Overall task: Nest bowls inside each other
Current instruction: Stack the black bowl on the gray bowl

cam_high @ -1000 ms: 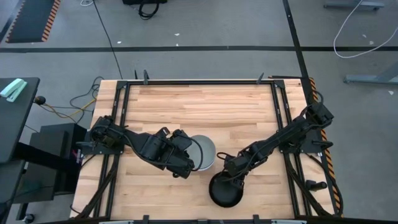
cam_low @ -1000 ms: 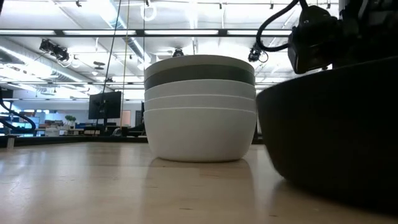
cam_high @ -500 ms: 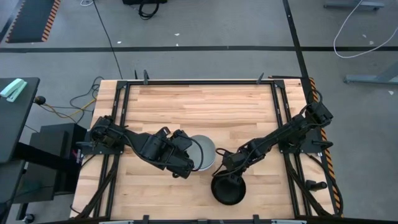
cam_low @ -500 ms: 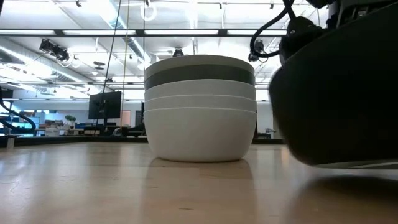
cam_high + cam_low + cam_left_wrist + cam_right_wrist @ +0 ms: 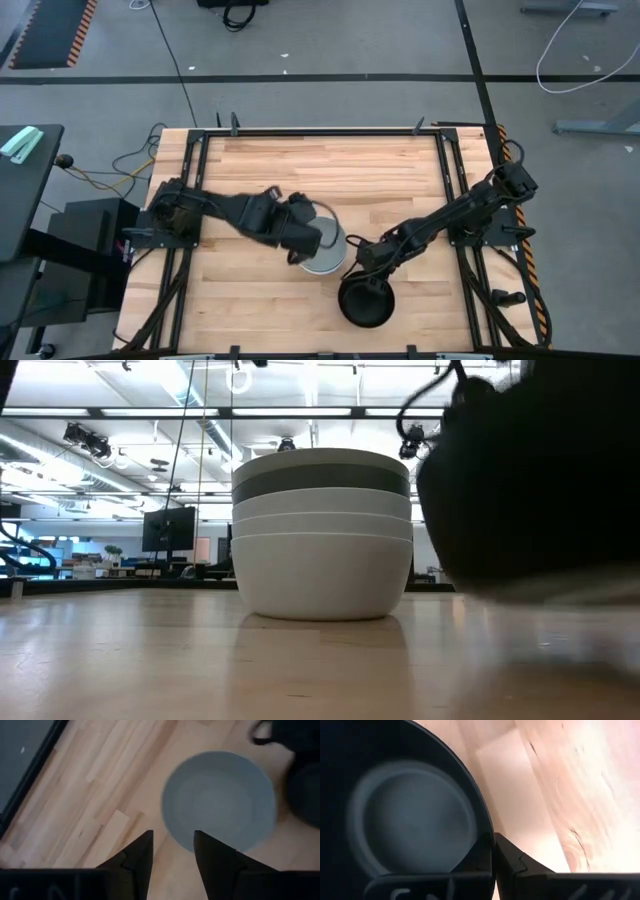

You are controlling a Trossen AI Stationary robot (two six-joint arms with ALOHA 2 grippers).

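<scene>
A stack of nested bowls (image 5: 327,250) (image 5: 322,535) stands on its white bottom bowl near the table's middle, with a dark grey bowl above the white ones and the light grey-green bowl (image 5: 220,800) on top. My left gripper (image 5: 300,245) (image 5: 172,852) hovers open over the stack's left side and touches nothing. The black bowl (image 5: 365,303) (image 5: 535,480) is to the right of the stack, nearer the table's near edge, held by my right gripper (image 5: 366,280) (image 5: 492,840). My right gripper is shut on the black bowl's rim (image 5: 486,837), on the side toward the table's far edge. One finger is inside the bowl and one finger (image 5: 520,862) is outside its wall. The fingers come from above, slanting down. The bowl hangs mouth-up, lifted clear of the table.
Bare wooden tabletop (image 5: 330,170) lies beyond the stack toward the far edge, and more to the left and right. Black frame rails (image 5: 447,170) run along the table's sides. The room's desks and monitors show behind the stack in the low view.
My right gripper has raised the black bowl off the table and carried it a little toward the stack. My left arm has moved toward the far edge, so its gripper now hangs over the stack's left side. The stack has stayed still.
</scene>
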